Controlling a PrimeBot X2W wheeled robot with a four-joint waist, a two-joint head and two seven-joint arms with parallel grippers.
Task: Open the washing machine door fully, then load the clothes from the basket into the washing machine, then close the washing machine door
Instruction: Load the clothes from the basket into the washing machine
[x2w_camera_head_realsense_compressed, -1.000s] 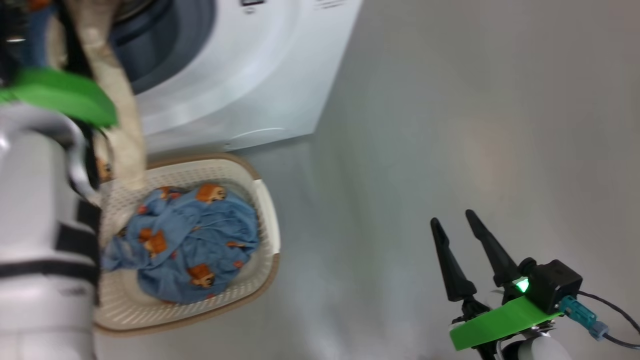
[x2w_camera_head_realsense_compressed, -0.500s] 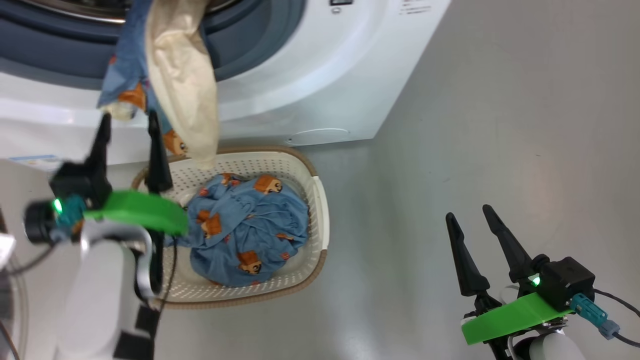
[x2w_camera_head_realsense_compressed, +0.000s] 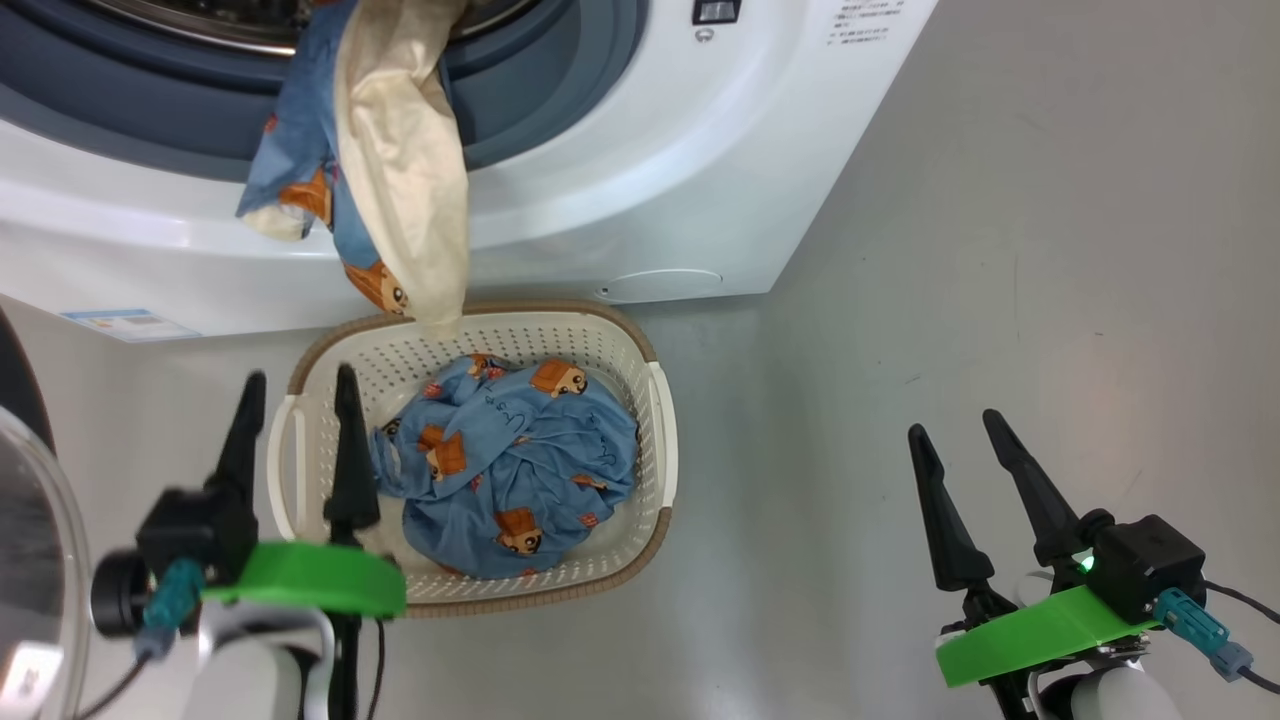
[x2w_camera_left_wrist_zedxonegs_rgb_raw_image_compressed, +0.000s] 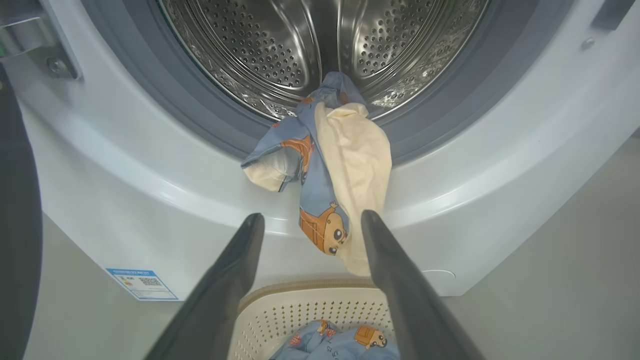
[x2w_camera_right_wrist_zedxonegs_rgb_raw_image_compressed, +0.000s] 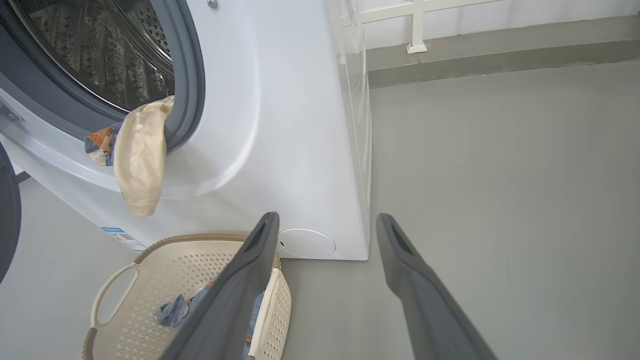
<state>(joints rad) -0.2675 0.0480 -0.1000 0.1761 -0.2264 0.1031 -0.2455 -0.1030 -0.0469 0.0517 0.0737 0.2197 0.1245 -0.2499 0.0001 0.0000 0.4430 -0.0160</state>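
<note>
Left gripper (x2w_camera_head_realsense_compressed: 300, 376) dropped back beside basket (x2w_camera_head_realsense_compressed: 560, 338); blue label (x2w_camera_head_realsense_compressed: 125, 323) writing unreadable.

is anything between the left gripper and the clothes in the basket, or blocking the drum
Nothing visible lies between the open left gripper and the clothes in the basket. One garment hangs out of the drum over the gasket, partly across the lower mouth.
</note>
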